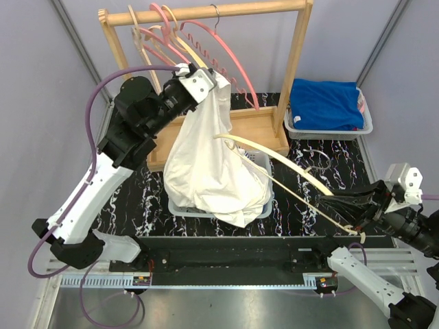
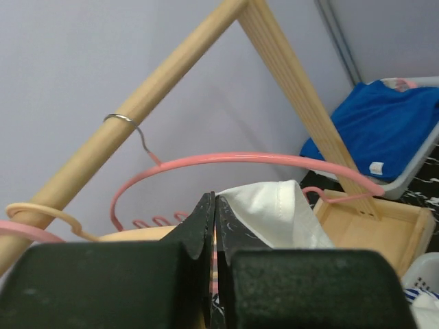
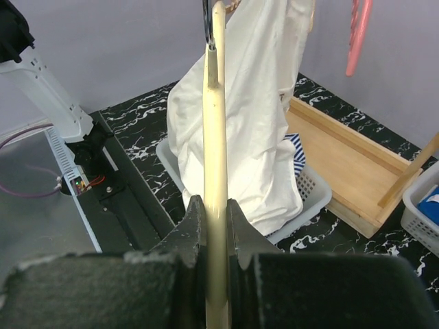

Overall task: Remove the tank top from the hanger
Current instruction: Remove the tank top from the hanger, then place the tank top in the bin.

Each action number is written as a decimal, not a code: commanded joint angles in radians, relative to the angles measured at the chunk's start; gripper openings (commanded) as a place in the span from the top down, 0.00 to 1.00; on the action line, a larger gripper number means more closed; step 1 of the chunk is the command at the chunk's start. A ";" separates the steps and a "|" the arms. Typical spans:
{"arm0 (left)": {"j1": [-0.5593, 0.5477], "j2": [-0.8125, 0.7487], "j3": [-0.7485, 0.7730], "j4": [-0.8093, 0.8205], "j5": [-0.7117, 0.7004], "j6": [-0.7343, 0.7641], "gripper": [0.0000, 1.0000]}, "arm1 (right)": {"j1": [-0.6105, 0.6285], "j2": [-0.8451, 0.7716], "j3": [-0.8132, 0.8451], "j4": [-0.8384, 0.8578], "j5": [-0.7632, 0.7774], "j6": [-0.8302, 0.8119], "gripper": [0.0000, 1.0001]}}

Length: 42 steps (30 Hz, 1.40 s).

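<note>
Right pincer (image 3: 214, 205) is clamped tight on the cream hanger (image 1: 288, 160), which slants high over the table (image 1: 302, 223), its far tip against the cloth. Left pincer (image 2: 212, 205), closed, pinches the white tank top (image 1: 212, 157) up beside the wooden rack (image 1: 206, 14); its hem slumps into the white basket (image 1: 184, 210).
</note>
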<state>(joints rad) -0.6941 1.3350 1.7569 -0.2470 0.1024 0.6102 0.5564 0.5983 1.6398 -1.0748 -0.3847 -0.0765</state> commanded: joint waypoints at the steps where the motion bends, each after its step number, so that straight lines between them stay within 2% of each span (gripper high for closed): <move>1: 0.001 -0.100 -0.183 0.003 0.163 -0.066 1.00 | 0.000 -0.049 0.018 0.107 0.081 0.004 1.00; 8: 0.002 -0.270 -0.552 -0.110 0.350 -0.046 1.00 | 0.000 -0.052 0.025 0.156 0.182 -0.008 1.00; 11: 0.002 -0.306 -0.620 -0.173 0.379 0.002 1.00 | 0.000 -0.051 0.006 0.217 0.266 -0.002 1.00; 15: 0.001 -0.275 -0.665 -0.245 0.384 -0.007 1.00 | 0.000 -0.039 -0.047 0.309 0.391 0.035 1.00; 16: 0.002 -0.260 -0.674 -0.245 0.381 -0.012 1.00 | 0.000 -0.022 -0.052 0.320 0.483 0.037 1.00; 20: -0.001 -0.246 -0.773 -0.187 0.375 -0.027 1.00 | -0.001 0.032 -0.084 0.348 0.627 0.026 1.00; 21: -0.016 -0.250 -0.805 -0.120 0.350 -0.029 1.00 | 0.000 0.046 -0.095 0.349 0.645 0.024 1.00; 24: -0.042 -0.232 -0.902 -0.043 0.270 -0.017 1.00 | 0.000 0.077 -0.124 0.375 0.665 0.027 1.00; 28: -0.054 -0.217 -0.974 0.017 0.257 -0.009 0.95 | 0.000 0.104 -0.136 0.415 0.664 0.024 1.00; 32: -0.084 -0.183 -1.066 0.040 0.215 0.011 0.32 | 0.002 0.144 -0.136 0.446 0.658 0.027 1.00; 35: -0.100 -0.168 -1.087 -0.003 0.214 -0.004 0.05 | 0.002 0.179 -0.140 0.461 0.652 0.050 1.00; 36: -0.104 -0.154 -1.073 -0.032 0.223 -0.004 0.01 | 0.000 0.188 -0.141 0.466 0.649 0.052 1.00; 40: -0.104 -0.154 -1.024 -0.100 0.204 -0.010 0.01 | 0.000 0.230 -0.153 0.496 0.636 0.049 1.00; 42: -0.104 -0.184 -0.952 -0.123 0.191 -0.017 0.01 | 0.000 0.257 -0.146 0.506 0.638 0.041 1.00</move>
<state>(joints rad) -0.7849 1.1736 0.7094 -0.2676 0.3054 0.6113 0.5564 0.8162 1.4849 -0.6903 0.2451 -0.0387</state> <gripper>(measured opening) 0.984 0.090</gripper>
